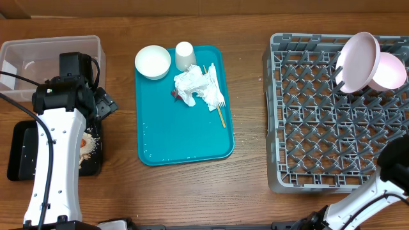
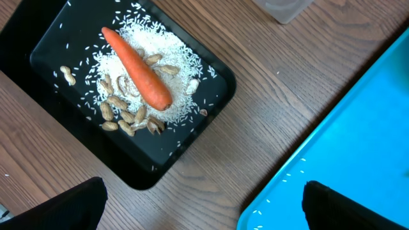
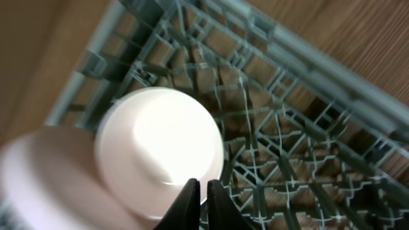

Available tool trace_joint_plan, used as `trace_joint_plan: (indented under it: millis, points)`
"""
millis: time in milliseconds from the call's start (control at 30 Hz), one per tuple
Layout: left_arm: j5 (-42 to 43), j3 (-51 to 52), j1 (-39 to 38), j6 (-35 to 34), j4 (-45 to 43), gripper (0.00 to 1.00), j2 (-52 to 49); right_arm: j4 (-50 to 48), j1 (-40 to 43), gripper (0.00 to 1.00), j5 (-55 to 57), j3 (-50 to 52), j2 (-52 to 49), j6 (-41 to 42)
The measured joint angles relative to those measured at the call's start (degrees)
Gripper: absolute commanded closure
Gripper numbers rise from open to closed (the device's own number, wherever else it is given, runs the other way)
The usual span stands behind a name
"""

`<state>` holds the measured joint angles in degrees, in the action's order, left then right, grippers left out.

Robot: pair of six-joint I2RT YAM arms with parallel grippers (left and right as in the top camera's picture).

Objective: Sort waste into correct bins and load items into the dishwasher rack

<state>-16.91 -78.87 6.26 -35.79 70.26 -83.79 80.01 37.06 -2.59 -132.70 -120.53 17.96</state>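
Observation:
The orange carrot [image 2: 137, 69] lies with beige scraps and rice in the shallow black tray [image 2: 57, 38], which also shows in the overhead view [image 1: 22, 153]. My left gripper [image 2: 204, 211] is open and empty above the wood between that tray and the teal tray [image 2: 358, 128]. The clear tub [image 1: 38, 57] stands behind it. On the teal tray [image 1: 185, 137] are a white bowl [image 1: 153, 62], a cup [image 1: 185, 56], a crumpled napkin [image 1: 197, 86], a fork [image 1: 217, 92], a wooden stick [image 1: 221, 116] and a red scrap [image 1: 174, 94]. The plate [image 1: 358, 61] and a second bowl [image 1: 391, 71] stand in the grey rack [image 1: 319, 128]. My right gripper [image 3: 203, 191] is shut and empty just in front of that bowl [image 3: 160, 144].
My left arm [image 1: 54, 147] covers part of the black tray and the tub's front edge. My right arm [image 1: 396, 167] reaches in over the rack's near right corner. Rice grains [image 2: 284, 185] lie scattered on the teal tray's edge.

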Motion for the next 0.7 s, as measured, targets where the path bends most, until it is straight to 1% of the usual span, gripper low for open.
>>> trace_joint_plan:
  millis: [33, 100, 133, 167, 233, 267, 300, 333, 433, 500, 633, 667, 700]
  points:
    - [0.0, 0.0, 0.0, 0.0, 0.0, 0.00, 0.0, 0.3, 0.0, 0.85, 0.0, -0.9, 0.9, 0.0]
    - [0.0, 0.0, 0.0, 0.0, 0.0, 0.00, 0.0, 0.6, 0.0, 0.65, 0.0, -1.2, 2.1, 0.1]
    - [0.0, 0.0, 0.0, 0.0, 0.0, 0.00, 0.0, 0.7, 0.0, 0.47, -0.1, -1.2, 2.3, 0.3]
    - [0.0, 0.0, 0.0, 0.0, 0.0, 0.00, 0.0, 0.7, 0.0, 0.35, -0.3, -1.1, 2.3, 0.1]
    - [0.0, 0.0, 0.0, 0.0, 0.0, 0.00, 0.0, 0.5, 0.0, 0.20, -1.2, -0.1, 2.2, -0.3]
    - [0.0, 0.0, 0.0, 0.0, 0.0, 0.00, 0.0, 0.5, 0.0, 0.15, -1.8, 0.5, 2.2, -0.5]
    - [0.0, 0.0, 0.0, 0.0, 0.0, 0.00, 0.0, 0.4, 0.0, 0.04, -2.1, 1.2, 2.2, -0.6]
    - [0.0, 0.0, 0.0, 0.0, 0.0, 0.00, 0.0, 0.5, 0.0, 0.00, -2.7, 1.8, 2.1, -0.9]
    - [0.0, 0.0, 0.0, 0.0, 0.0, 0.00, 0.0, 0.2, -0.1, 0.00, -3.0, 4.2, 2.1, -0.8]
    - [0.0, 0.0, 0.0, 0.0, 0.0, 0.00, 0.0, 0.1, -0.1, 0.00, -2.5, 6.2, 2.0, 0.9]
    - [0.0, 0.0, 0.0, 0.0, 0.0, 0.00, 0.0, -3.3, -0.1, 0.00, -2.3, 11.2, 1.9, 3.4]
    - [0.0, 0.0, 0.0, 0.0, 0.0, 0.00, 0.0, -4.8, -0.1, 0.10, -2.7, 12.7, 1.9, 3.5]
    - [0.0, 0.0, 0.0, 0.0, 0.0, 0.00, 0.0, -5.5, -0.1, 0.14, -2.8, 13.9, 1.9, 3.5]
